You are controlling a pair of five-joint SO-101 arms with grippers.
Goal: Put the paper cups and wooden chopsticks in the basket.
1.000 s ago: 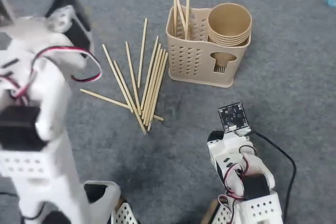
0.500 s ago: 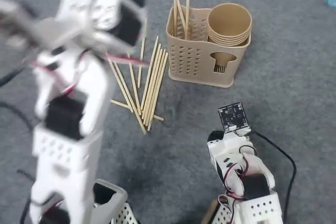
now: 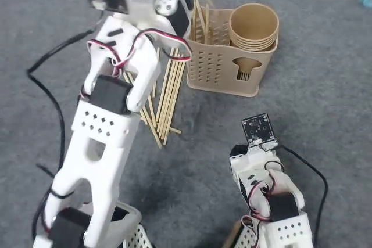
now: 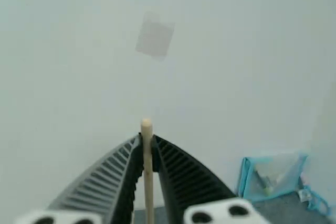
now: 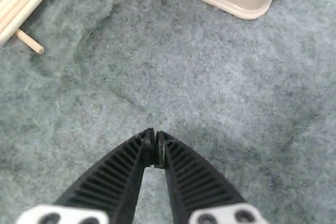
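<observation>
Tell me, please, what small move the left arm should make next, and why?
Probably lower the chopstick into the basket's compartment beside the paper cups: the left claw is shut on it, raised by the basket, where others already stand.

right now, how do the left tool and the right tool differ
The left tool is shut on a chopstick; the right tool is shut on nothing. The left tool faces a pale wall, while the right tool points down at the grey mat, close to the basket. Both have black ribbed jaws, closed.
</observation>
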